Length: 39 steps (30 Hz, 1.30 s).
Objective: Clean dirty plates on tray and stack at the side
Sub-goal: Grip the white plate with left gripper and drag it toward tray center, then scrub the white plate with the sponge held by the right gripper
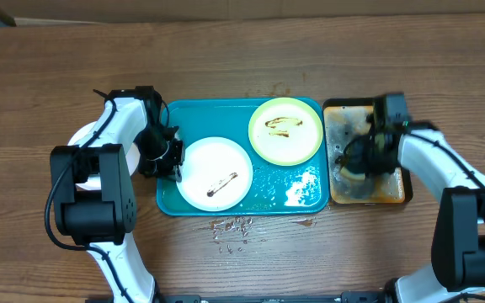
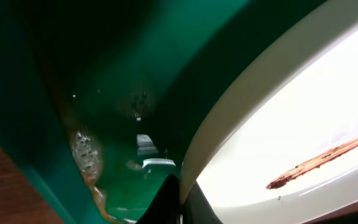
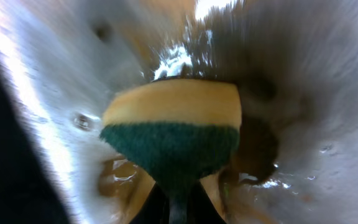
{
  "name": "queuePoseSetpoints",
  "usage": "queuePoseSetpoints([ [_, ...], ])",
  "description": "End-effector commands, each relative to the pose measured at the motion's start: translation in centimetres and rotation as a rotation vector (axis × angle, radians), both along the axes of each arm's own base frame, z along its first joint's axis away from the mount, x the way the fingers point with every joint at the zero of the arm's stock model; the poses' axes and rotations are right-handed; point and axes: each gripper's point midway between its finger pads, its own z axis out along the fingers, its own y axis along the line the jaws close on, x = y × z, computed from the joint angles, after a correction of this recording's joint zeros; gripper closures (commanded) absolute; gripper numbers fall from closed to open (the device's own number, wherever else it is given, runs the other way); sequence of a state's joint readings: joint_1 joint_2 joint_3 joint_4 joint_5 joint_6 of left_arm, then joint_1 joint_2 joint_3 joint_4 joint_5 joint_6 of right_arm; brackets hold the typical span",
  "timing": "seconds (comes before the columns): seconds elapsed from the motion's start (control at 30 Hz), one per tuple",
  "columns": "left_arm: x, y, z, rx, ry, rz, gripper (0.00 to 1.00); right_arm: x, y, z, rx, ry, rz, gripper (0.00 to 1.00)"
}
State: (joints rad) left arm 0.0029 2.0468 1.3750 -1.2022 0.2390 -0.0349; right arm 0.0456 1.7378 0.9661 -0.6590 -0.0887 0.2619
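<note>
With your right gripper (image 1: pixel 359 164) clamped on the sponge (image 3: pixel 173 124) in the stained tray (image 1: pixel 394 195) and your left gripper (image 1: pixel 175 160) at the rim of the white plate (image 1: pixel 200 164) in the teal tray (image 1: pixel 205 122), jaws possibly pinching it though I couldn't tell, you needed that plate steadied before scrubbing.

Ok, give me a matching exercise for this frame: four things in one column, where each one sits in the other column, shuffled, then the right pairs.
Column 1
1. white plate with a brown streak
2. yellow-green plate
3. sponge
4. water droplets

Column 2
A. on the bare table, just in front of the teal tray
B. in the small brown-stained tray
C. on the teal tray, far right corner
D. on the teal tray, near left part

Pairs: 1-D; 2-C; 3-B; 4-A
</note>
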Motion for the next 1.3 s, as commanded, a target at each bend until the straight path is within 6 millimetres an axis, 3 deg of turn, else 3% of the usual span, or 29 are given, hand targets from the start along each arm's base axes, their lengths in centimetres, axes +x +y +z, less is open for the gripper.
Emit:
queuePoseSetpoints([
  [0.0,-0.8,-0.3,-0.3,0.023,0.051,0.053,0.96,-1.5,-0.2,-1.2,-0.006,-0.001,0.001,0.96],
  [0.1,-1.1,-0.3,-0.1,0.036,0.075,0.09,0.96,-1.5,-0.1,-1.3,-0.002,-0.004,0.002,0.96],
  [0.2,-1.4,-0.4,0.0,0.033,0.091,0.105,0.96,-0.4,0.7,0.1,0.043,-0.025,0.011,0.95],
  [0.4,-1.5,-0.6,0.1,0.023,0.097,0.108,0.96,1.8,1.9,6.6,0.107,-0.049,0.028,0.93],
  [0.53,-1.5,-0.6,0.1,0.023,0.096,0.108,0.96,1.2,2.5,10.2,0.132,-0.037,0.037,0.95],
  [0.63,-1.4,-0.7,0.1,0.016,0.095,0.111,0.95,1.1,1.6,10.4,0.055,-0.047,0.029,0.95],
  [0.73,-1.4,-0.9,0.1,0.006,0.097,0.117,0.96,0.2,-0.5,9.9,-0.058,0.003,-0.107,0.96],
  [0.77,-1.5,-1.1,0.2,-0.001,0.1,0.119,0.96,0.1,0.9,10.0,0.003,0.002,-0.044,0.96],
  [0.87,-1.5,-1.2,0.2,-0.007,0.101,0.121,0.96,-1.0,10.0,13.1,0.438,-0.105,0.448,0.96],
  [0.9,-1.4,-1.2,0.2,-0.007,0.1,0.121,0.96,-1.4,11.4,13.8,0.508,-0.112,0.478,0.96],
  [1.07,-1.5,-1.2,0.2,-0.007,0.101,0.121,0.96,-2.4,14.2,13.1,0.443,-0.069,0.493,0.96],
  [1.27,-1.4,-1.2,0.2,-0.007,0.1,0.121,0.96,-3.2,19.9,11.8,0.292,-0.103,0.521,0.96],
])
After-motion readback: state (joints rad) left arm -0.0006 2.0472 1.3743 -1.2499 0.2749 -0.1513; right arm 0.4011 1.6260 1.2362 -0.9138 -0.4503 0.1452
